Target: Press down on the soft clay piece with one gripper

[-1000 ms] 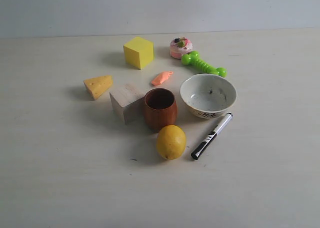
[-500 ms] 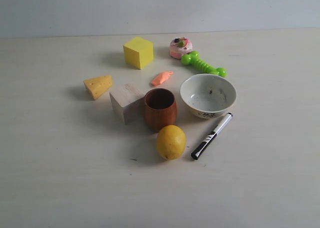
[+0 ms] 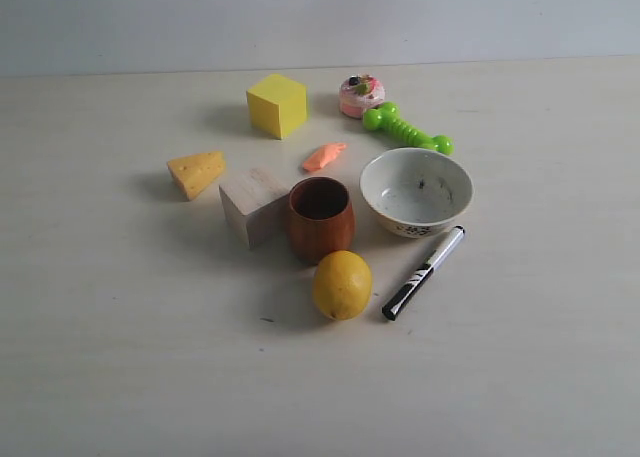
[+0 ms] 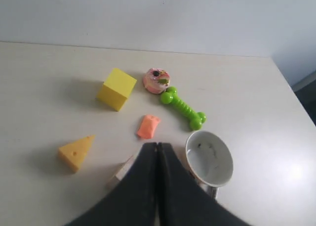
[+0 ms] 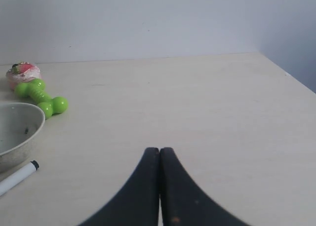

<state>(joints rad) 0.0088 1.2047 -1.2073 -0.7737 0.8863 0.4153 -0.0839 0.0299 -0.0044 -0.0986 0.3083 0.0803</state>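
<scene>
The soft clay piece [image 3: 324, 156] lies flat on the pale table [image 3: 520, 377] near the middle of the cluster, touching nothing. Seen from the exterior camera with the clay as the centre of the dial, a yellow cube [image 3: 277, 105] stands at 10 o'clock, a pink cupcake toy [image 3: 361, 95] at 1 o'clock, and a green bone-shaped toy [image 3: 406, 129] at 2 o'clock, its near end just beside the cupcake. A white bowl [image 3: 416, 150] with dark specks inside sits at 4 o'clock, and a brown cup [image 3: 320, 239] stands upright at 6 o'clock, the nearest neighbour. A wooden block [image 3: 253, 205] rests against the cup's side at 8 o'clock, and a cheese wedge [image 3: 197, 172] sits at 9 o'clock, well apart. Beyond the cup at 6 o'clock is a lemon [image 3: 342, 284], and a black-and-white marker [image 3: 424, 272] lies slanted at 5 o'clock, its white end near the bowl. The space directly over the clay is unobstructed. The left gripper [image 4: 157, 146] has its black jaws pressed together with nothing between them; its camera shows it held above the table, the clay apart from its tip and the wooden block partly hidden under it. The right gripper [image 5: 159, 151] is likewise closed and empty, over bare tabletop. Neither gripper shows in the exterior view. The tabletop is matte cream with faint grain, and a plain pale wall [image 3: 320, 17] rises behind it.
</scene>
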